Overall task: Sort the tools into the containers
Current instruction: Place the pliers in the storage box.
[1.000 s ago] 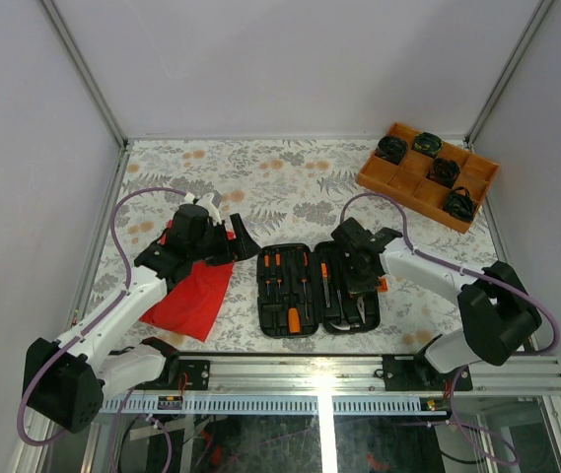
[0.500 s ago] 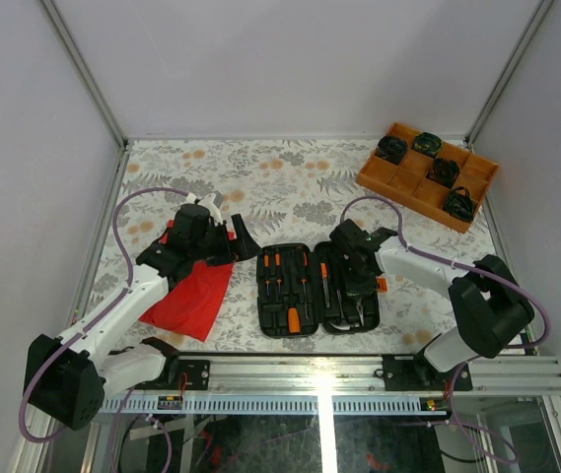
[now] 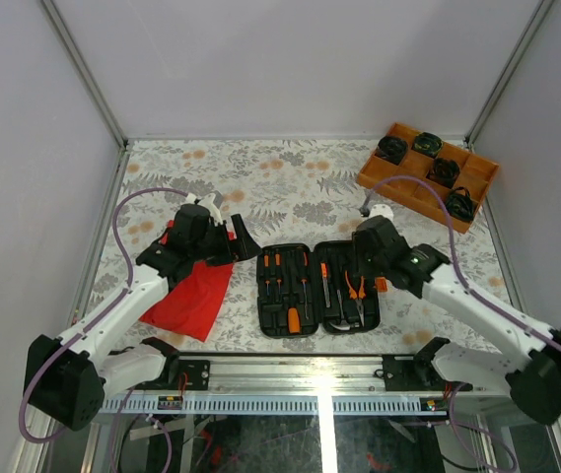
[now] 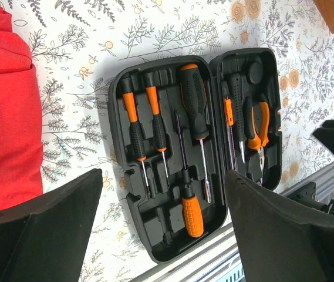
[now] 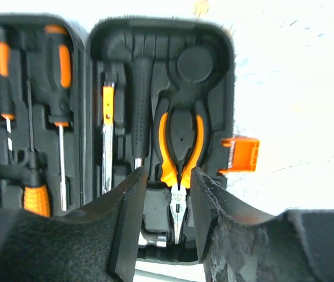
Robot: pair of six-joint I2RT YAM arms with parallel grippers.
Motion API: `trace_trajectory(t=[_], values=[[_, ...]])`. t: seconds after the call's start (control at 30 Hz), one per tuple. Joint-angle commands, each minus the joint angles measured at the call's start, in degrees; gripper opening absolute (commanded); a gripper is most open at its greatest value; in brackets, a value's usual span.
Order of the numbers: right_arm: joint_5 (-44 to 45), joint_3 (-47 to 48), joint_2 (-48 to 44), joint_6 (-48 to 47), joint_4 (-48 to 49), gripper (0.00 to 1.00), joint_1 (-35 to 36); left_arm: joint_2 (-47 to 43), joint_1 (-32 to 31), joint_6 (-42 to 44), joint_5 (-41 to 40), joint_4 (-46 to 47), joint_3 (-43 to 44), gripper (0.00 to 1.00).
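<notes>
Since right gripper (image 5: pixel 167 179) has lifted off case's right half, fingers parted and empty, orange-handled pliers (image 5: pixel 178 147) now show seated in moulded slot: judged placed.
Left gripper (image 3: pixel 233 241): jaws wide apart, empty, near red cloth (image 3: pixel 191 296), unmoved.
Black clamshell tool case (image 4: pixel 155 249): open, at table's near edge.
- Left half: two slim orange-black screwdrivers (image 4: pixel 132 126), large black-handled screwdriver (image 4: pixel 194 100), stubby orange-handled driver (image 4: pixel 191 208).
- Right half: slim orange-marked utility knife, black-handled hammer (image 5: pixel 140 100), pliers.

Every tool in view lies in case; sorting judged near complete.
Orange compartment tray (image 3: pixel 371 180), far right: black round items.
</notes>
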Motion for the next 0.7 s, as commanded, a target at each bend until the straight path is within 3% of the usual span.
trace_trajectory(t=[0.0, 0.13, 0.3, 0.53, 0.67], values=[[11.8, 0.2, -7.5, -0.1, 1.9, 0.47, 0.2, -1.4, 0.3, -0.8, -0.2, 1.8, -0.7, 0.83], [13.4, -2.7, -12.3, 0.9, 2.0, 0.56, -2.0, -1.5, 0.3, -1.2, 0.9, 2.5, -2.3, 0.76], [2.6, -6.7, -12.6, 0.3, 4.0, 0.57, -11.6, -1.2, 0.1, -4.5, 3.2, 6.5, -6.7, 0.69], [-11.3, -13.3, -9.0, 0.8, 10.1, 0.41, -25.2, -1.3, -0.8, -7.6, 3.3, 10.4, -11.9, 0.61], [-13.0, -13.3, -5.0, -0.4, 9.5, 0.37, -26.4, -0.5, -1.0, -8.7, 3.3, 12.5, -13.7, 0.61]])
